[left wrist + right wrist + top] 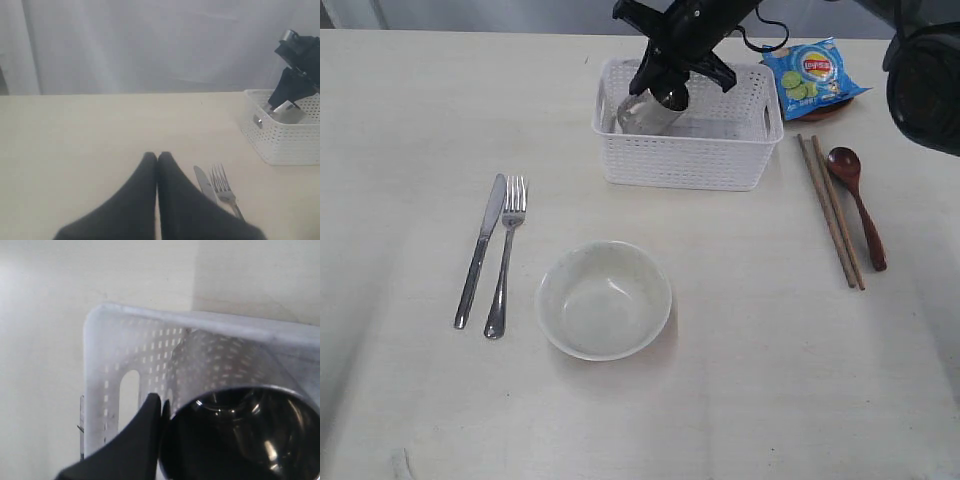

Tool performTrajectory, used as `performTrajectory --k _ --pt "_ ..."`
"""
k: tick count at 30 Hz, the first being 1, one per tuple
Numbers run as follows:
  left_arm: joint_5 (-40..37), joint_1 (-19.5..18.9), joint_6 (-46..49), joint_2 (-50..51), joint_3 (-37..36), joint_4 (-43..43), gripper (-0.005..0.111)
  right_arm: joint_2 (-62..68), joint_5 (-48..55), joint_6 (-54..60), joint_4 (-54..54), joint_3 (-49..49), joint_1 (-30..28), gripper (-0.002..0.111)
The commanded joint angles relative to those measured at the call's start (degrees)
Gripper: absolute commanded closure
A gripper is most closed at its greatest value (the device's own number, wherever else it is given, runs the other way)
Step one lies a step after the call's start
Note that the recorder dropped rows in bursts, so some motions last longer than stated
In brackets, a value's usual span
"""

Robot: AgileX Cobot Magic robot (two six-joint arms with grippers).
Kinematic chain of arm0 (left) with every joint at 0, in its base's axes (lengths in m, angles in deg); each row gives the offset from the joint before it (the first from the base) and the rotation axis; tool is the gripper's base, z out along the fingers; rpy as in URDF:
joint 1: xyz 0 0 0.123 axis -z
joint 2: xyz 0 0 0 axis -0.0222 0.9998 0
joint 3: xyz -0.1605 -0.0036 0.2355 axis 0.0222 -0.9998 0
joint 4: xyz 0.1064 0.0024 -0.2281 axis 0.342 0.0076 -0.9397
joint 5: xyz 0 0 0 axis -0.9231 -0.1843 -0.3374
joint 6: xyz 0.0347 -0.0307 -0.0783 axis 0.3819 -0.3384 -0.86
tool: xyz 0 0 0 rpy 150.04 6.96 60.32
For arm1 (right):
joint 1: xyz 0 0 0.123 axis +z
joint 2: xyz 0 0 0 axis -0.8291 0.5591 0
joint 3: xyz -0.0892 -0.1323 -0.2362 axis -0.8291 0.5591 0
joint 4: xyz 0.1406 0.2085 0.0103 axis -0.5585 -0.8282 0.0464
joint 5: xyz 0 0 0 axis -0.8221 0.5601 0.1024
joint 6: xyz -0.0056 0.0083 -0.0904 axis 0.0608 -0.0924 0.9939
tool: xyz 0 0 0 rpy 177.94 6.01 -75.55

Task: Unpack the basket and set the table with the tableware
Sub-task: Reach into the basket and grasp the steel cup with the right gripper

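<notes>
R gripper (665, 92): fingers clamped on rim of steel cup (642, 115). The cup is tilted, just below the fingertips, inside the white basket (685, 160). R arm slants down over the basket's far wall. L gripper (157, 160): fingers pressed together, empty, well above table (75, 140), w/ knife (205, 182) and fork (222, 185) lower down.

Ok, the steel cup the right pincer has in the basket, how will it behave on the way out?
The steel cup looks polished, so it may slip in the right pincer, which seems to grip only its rim. It hangs tilted, so it could pivot. It looks hollow, probably light; laid on its side, it would likely roll.
</notes>
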Motion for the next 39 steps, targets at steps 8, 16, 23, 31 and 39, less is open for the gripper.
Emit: performTrajectory --k 8,16,23,31,39 --pt "0.61 0.06 0.02 -0.21 -0.16 -0.67 0.107 -9.37 1.77 5.70 11.27 -6.40 4.79 0.109" --pt "0.61 0.06 0.02 -0.21 -0.16 -0.67 0.107 -9.82 1.57 7.61 26.85 -11.13 18.06 0.109" --pt "0.61 0.06 0.02 -0.21 -0.16 -0.67 0.107 -5.14 0.42 7.61 41.90 -11.13 28.50 0.109" --pt "0.61 0.06 0.02 -0.21 -0.16 -0.67 0.107 0.51 -7.08 7.61 42.04 -11.25 30.45 0.109" --pt "0.61 0.06 0.02 -0.21 -0.16 -0.67 0.107 2.36 -7.31 7.72 41.80 -11.34 30.31 0.109"
